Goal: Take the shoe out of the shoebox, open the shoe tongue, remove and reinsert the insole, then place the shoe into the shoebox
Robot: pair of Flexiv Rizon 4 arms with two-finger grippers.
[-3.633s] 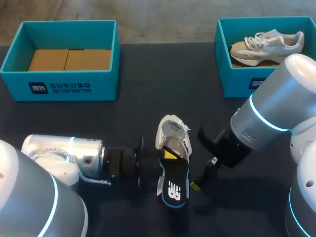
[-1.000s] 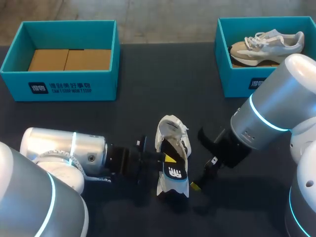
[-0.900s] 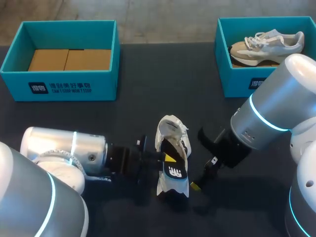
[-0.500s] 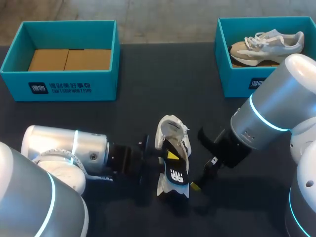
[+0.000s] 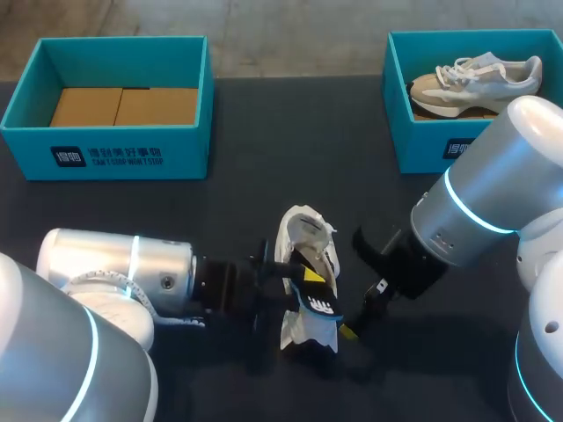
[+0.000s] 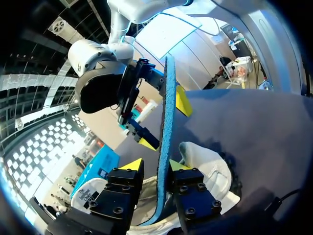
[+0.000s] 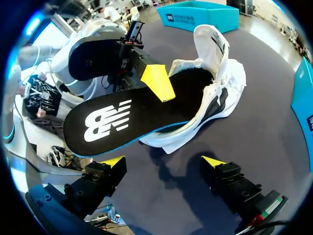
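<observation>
A white shoe (image 5: 303,230) lies on the dark table, its opening toward my left arm. A black insole (image 5: 321,304) with a blue edge sticks out of it, front end tucked inside. My left gripper (image 5: 295,277) reaches in from the left; in its wrist view the insole (image 6: 165,122) runs edge-on between the yellow tips of this gripper (image 6: 155,165), with a gap on one side, so it is open. My right gripper (image 7: 164,161) stands wide open just short of the insole (image 7: 112,120) and shoe (image 7: 220,83), holding nothing.
A teal shoebox (image 5: 106,156) lined with brown cardboard stands at the back left. Another teal shoebox (image 5: 422,145) at the back right holds a second light shoe (image 5: 475,77). Bare dark table lies between the boxes and the shoe.
My left gripper's fingers have stayed apart around the insole. The insole has tipped toward the right arm and its free end is raised higher. The right arm has not moved.
</observation>
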